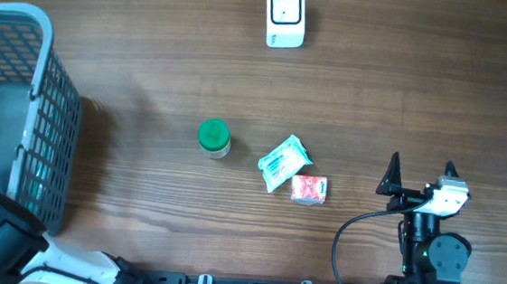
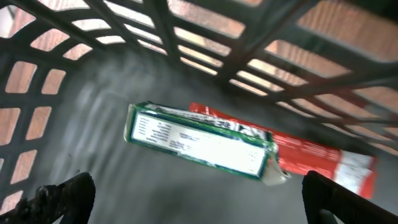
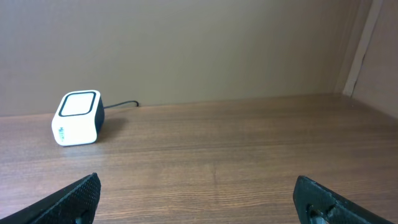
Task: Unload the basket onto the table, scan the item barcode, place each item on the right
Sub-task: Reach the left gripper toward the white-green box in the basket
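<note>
As both gape, left pincer [image 2: 199,200] over box [image 2: 199,143], right pincer [image 1: 422,172] empty

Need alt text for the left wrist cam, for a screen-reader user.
Inside a dark mesh basket, a green-and-white box lies partly over a red-and-white packet on the basket floor. The left gripper hangs above them, its two dark fingertips wide apart at the bottom corners of the view, holding nothing.
</note>
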Robot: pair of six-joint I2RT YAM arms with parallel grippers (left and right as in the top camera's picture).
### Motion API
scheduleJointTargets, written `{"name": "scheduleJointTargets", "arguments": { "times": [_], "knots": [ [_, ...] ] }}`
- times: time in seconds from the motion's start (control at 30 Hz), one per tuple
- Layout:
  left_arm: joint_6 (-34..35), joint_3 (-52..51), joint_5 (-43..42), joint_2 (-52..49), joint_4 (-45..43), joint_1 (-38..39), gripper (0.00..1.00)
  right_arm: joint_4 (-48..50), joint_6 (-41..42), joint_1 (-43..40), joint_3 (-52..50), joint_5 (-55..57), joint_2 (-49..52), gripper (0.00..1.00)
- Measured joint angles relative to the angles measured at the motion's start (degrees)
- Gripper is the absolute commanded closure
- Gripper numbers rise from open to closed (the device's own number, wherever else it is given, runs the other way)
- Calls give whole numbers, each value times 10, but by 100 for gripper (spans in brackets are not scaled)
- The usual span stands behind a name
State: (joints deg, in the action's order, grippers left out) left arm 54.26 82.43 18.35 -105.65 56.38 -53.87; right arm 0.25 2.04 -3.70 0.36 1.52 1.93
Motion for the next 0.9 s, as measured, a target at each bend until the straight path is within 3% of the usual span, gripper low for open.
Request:
{"name": "scheduleJointTargets", "arguments": {
  "times": [0.23,0.37,0.43,0.47,0.53,0.57,0.9],
  "knots": [
    [-5,0,17,-26,-5,0,0,0,0,0,0,0,0,0],
    [-7,0,33,-31,-2,0,33,0,0,0,0,0,0,0],
    [-9,0,40,-32,5,0,64,0,0,0,0,0,0,0],
    [0,-1,41,-32,9,0,69,0,0,0,0,0,0,0],
    [10,-2,40,-32,30,0,90,0,0,0,0,0,0,0],
    [12,-4,36,-33,32,0,96,0,0,0,0,0,0,0],
    [27,-5,31,-33,37,59,96,0,0,0,0,0,0,0]
  ]
}}
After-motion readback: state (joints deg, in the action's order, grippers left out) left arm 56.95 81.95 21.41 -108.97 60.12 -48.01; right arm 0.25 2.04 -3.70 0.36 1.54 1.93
